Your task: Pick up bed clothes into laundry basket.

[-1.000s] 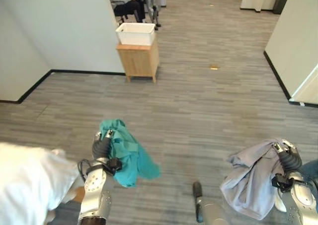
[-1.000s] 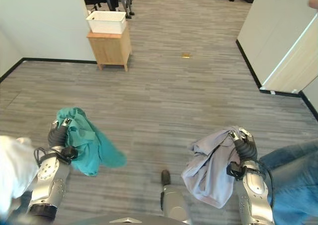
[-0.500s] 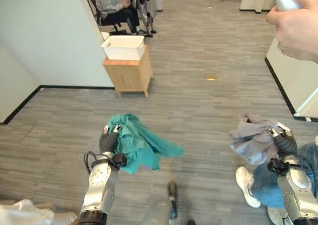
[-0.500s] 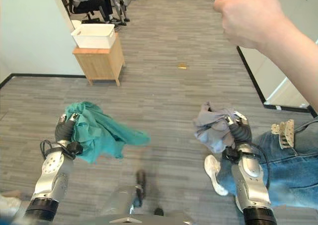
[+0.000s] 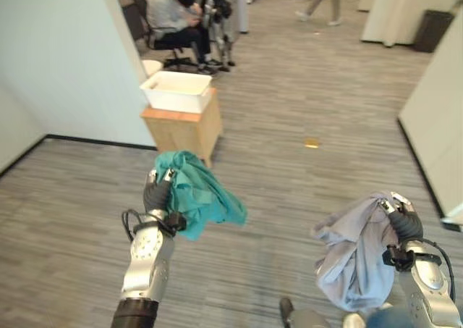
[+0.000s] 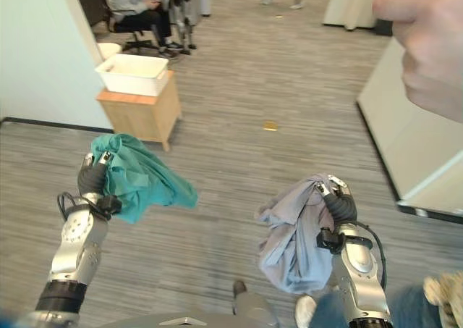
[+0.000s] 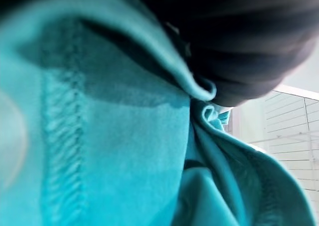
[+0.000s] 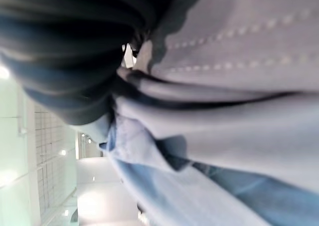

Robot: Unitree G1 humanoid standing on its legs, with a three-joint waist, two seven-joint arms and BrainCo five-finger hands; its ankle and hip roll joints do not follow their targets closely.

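My left hand is raised at the lower left, shut on a teal garment that hangs off to its right; the teal cloth covers the left wrist view. At the lower right my right hand is shut on a pale grey-lilac garment that droops below it, seen close as grey cloth in the right wrist view. A white laundry basket sits on a small wooden cabinet ahead and to the left, beyond the left hand.
A white wall runs along the left, up to the cabinet. A seated person is behind the basket, and another person's hand is at the upper right. White cupboards stand on the right. Grey plank floor lies ahead.
The camera has moved and the basket on its cabinet looks nearer. Both hands still hold their garments; the grey one has dropped from a bunch to hang lower.
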